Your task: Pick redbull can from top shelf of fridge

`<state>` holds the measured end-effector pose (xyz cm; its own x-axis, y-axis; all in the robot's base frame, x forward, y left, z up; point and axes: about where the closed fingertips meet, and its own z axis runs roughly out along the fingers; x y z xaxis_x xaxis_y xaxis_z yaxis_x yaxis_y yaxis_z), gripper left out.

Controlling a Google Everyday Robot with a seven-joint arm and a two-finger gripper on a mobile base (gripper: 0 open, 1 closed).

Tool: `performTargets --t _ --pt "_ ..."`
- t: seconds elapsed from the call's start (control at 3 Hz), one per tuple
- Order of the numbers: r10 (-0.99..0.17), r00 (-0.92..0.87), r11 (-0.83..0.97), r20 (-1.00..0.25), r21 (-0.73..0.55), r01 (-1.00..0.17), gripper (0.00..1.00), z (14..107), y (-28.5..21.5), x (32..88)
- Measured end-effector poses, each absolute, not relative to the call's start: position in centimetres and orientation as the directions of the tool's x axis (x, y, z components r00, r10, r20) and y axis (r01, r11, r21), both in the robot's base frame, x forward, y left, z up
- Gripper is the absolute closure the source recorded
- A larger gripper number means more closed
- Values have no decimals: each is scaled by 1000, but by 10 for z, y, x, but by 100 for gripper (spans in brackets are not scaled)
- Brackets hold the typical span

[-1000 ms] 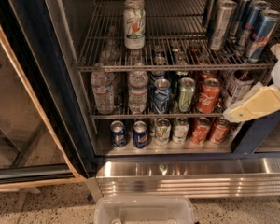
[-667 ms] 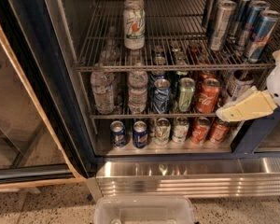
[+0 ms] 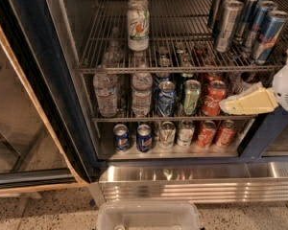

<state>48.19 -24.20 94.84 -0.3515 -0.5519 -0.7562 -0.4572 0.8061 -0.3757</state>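
1. We had the fridge (image 3: 62, 95) in front of us, its glass door (image 3: 19, 109) swung out on the left and the ribbed steel base (image 3: 192, 183) shining below.
2. Up on the top shelf (image 3: 173, 70) stood the redbull can (image 3: 269, 36), upright at the far right and nearest the front rail. More blue-and-silver cans were lined up behind it.
3. Just left of that row, the plain silver slim cans (image 3: 228, 25) ran back in their own line.
4. Over on the left of the same rack, the 7up can (image 3: 138, 25) stood well apart from them.
5. And there was the gripper (image 3: 226, 108), cream-coloured, coming in from the right edge and pointing left!
6. It hung below the top shelf's front rail, level with the middle rack, its tip just beside a red can (image 3: 213, 98).
7. It was clear of the redbull can, not touching it.
8. Apart or together? We could not tell.
9. The water bottles (image 3: 105, 92) stood at the left of the middle rack.
10. A clear plastic bin (image 3: 149, 214) sat on the floor at the bottom.
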Motion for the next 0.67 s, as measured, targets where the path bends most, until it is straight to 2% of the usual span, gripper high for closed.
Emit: performTargets --t 0.67 --pt "-520 -329 822 -789 -358 -442 0 949 -241 485"
